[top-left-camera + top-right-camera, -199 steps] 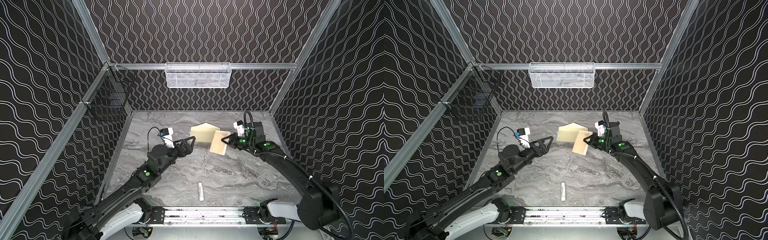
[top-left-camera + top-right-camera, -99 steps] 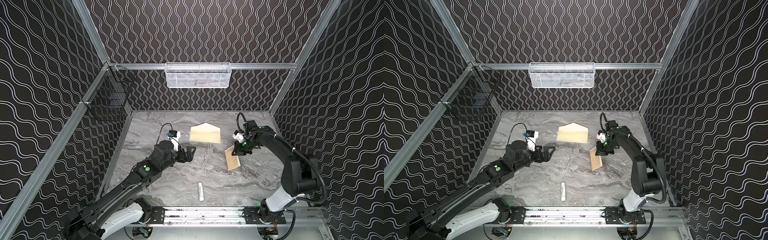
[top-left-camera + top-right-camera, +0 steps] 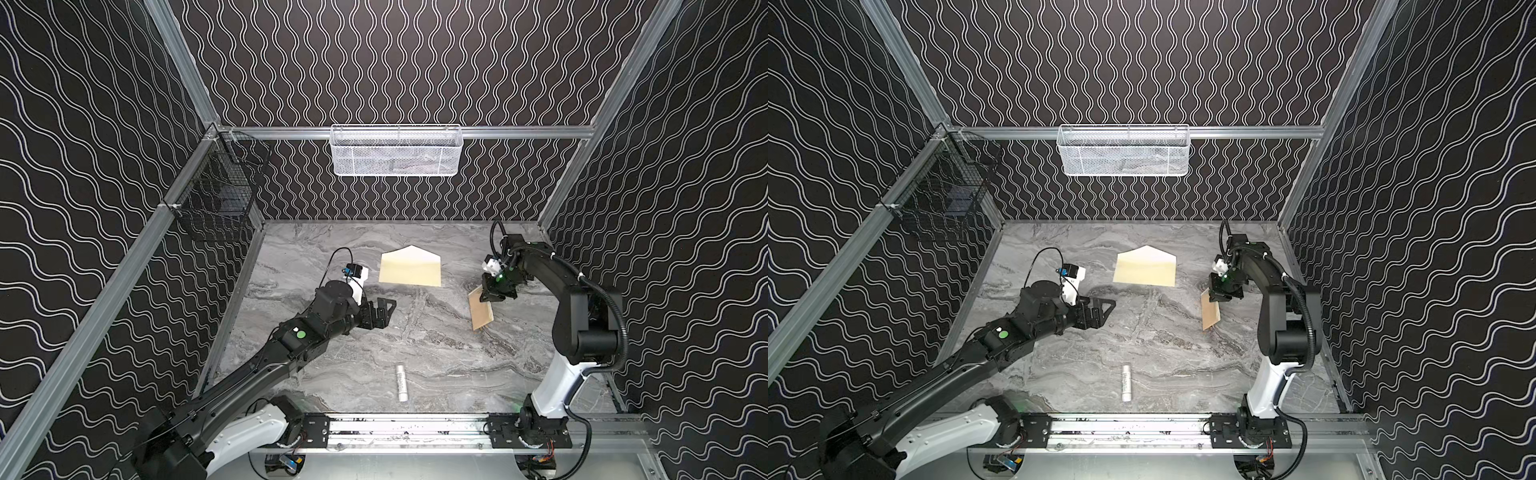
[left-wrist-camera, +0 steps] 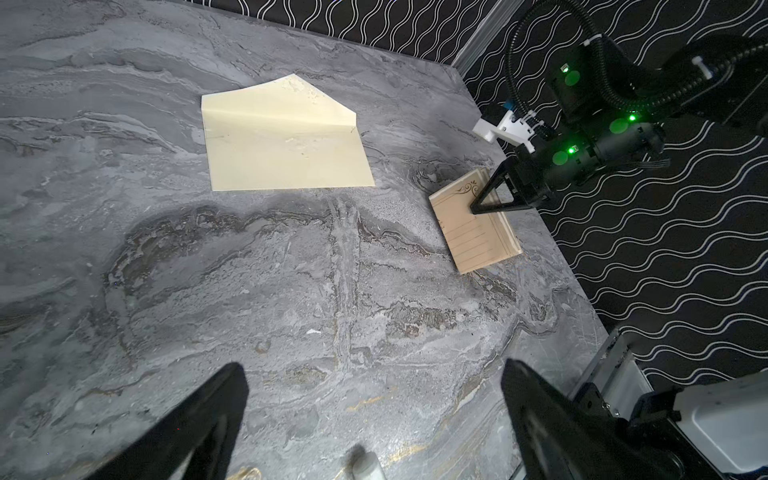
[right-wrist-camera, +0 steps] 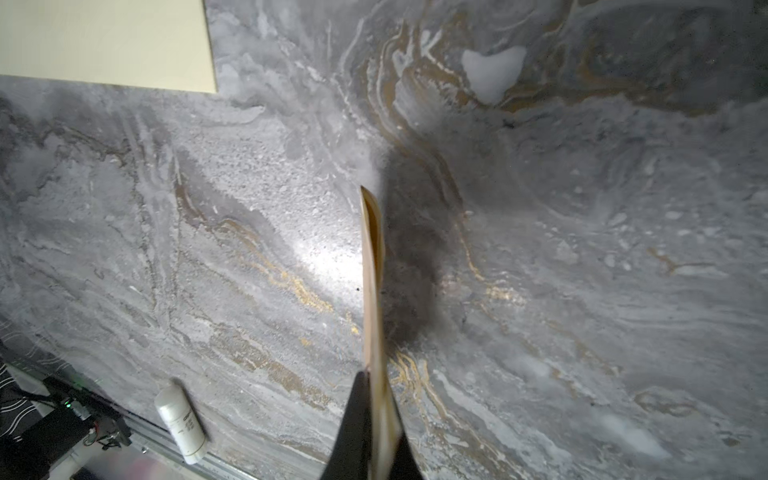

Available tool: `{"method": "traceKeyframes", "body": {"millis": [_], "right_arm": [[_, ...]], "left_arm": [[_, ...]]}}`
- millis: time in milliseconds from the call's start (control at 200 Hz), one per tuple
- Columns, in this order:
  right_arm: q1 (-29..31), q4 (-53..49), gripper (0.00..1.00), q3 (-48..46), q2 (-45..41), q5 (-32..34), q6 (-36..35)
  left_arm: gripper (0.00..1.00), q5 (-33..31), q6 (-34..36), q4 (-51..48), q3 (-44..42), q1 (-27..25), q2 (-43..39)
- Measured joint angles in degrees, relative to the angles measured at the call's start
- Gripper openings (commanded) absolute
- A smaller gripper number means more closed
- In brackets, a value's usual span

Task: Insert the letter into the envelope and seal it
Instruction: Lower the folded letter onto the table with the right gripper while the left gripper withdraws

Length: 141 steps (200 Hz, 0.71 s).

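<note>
Since a second ago the letter (image 3: pixel 482 312) has come off the right corner of the envelope (image 3: pixel 410 272) and now hangs well to the envelope's right.

Left of the envelope, nearer the camera: left gripper (image 3: pixel 384 309), matte black, jaws spread wide with nothing between them, above the grey veined marble table (image 3: pixel 415 345).

Envelope lies flat: pale cream, smooth, a long rectangle with its pointed triangular flap open toward the back wall.

Straight in front of the envelope, well apart: small white cylindrical stick (image 3: pixel 401 382) on its side.

Right of the envelope: right gripper (image 3: pixel 483 298) pinched tight on the letter's upper edge. Tan kraft sheet, folded double, with thin dark border, corner flourish and ruled lines. Seen edge-on from the right wrist, its two layers part slightly. Cannot tell whether its lower edge touches the marble.
</note>
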Motion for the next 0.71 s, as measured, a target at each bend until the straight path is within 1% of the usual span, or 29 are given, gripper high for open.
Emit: {"method": "traceKeyframes", "body": {"millis": [165, 210, 260, 415, 475, 541, 706], "right_arm": [[-1.14, 0.42, 0.00, 0.42, 2.60, 2.64, -0.37], [-1.51, 0.55, 0.01, 0.39, 3.54, 3.61, -0.37], [-1.60, 0.76, 0.05, 0.37, 4.35, 4.63, -0.37], [-1.57, 2.03, 0.10, -0.02, 5.99, 6.58, -0.76], [-1.60, 2.29, 0.13, -0.02, 6.84, 7.78, -0.96], [-1.60, 2.62, 0.15, -0.04, 7.50, 8.35, -1.16], [-1.66, 3.39, 0.24, -0.26, 7.96, 9.66, -1.88]], "left_arm": [[0.99, -0.04, 0.20, -0.02, 0.00, 0.00, -0.02], [0.99, -0.04, 0.37, -0.02, -0.04, 0.00, -0.04], [0.99, -0.04, 0.87, 0.00, -0.24, 0.00, -0.11], [0.99, -0.04, 1.09, -0.02, -0.46, 0.00, -0.31], [0.99, -0.04, 1.14, 0.00, -0.63, 0.00, -0.42], [0.99, -0.04, 1.18, 0.00, -0.76, 0.00, -0.42], [0.99, -0.26, 1.27, -0.02, -0.96, 0.00, -0.50]]}}
